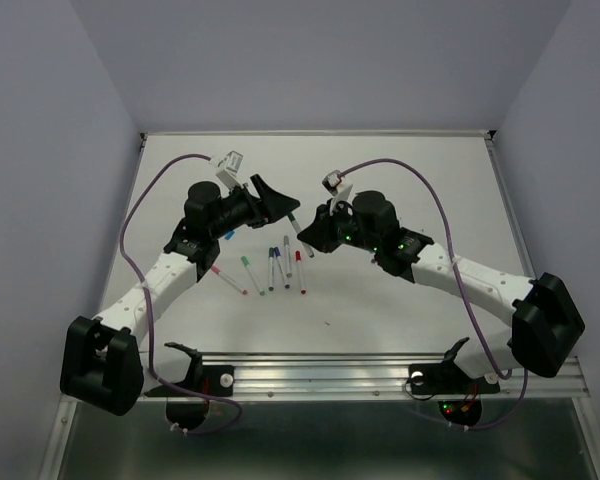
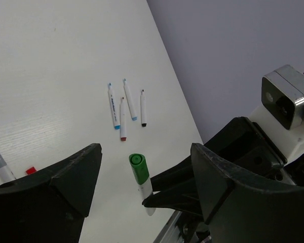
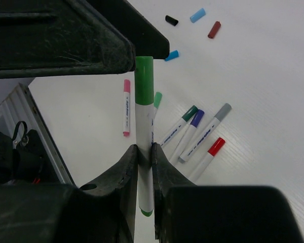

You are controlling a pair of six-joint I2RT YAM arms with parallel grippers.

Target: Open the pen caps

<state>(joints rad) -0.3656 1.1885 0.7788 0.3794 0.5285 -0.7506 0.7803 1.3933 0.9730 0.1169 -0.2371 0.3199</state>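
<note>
My right gripper [image 3: 144, 149] is shut on the white barrel of a pen [image 3: 144, 129] and holds it off the table. The pen's green cap [image 3: 144, 81] is still on and points toward my left gripper [image 2: 145, 152]. The left gripper is open, one finger [image 2: 66, 187] on each side of the green cap [image 2: 138, 169] with gaps showing. In the top view the left gripper [image 1: 275, 200] and the right gripper [image 1: 310, 238] meet above the table's middle. Capped pink [image 3: 126, 106], dark green [image 3: 180, 124], purple [image 3: 191, 130], grey [image 3: 209, 130] and red [image 3: 207, 154] pens lie below.
Loose caps lie on the table: black [image 3: 171, 20], light blue [image 3: 197, 15], dark red [image 3: 214, 29] and blue [image 3: 172, 55]. Several uncapped pens [image 2: 123, 119] lie further out near the table edge. A metal rail [image 1: 380, 375] runs along the near edge.
</note>
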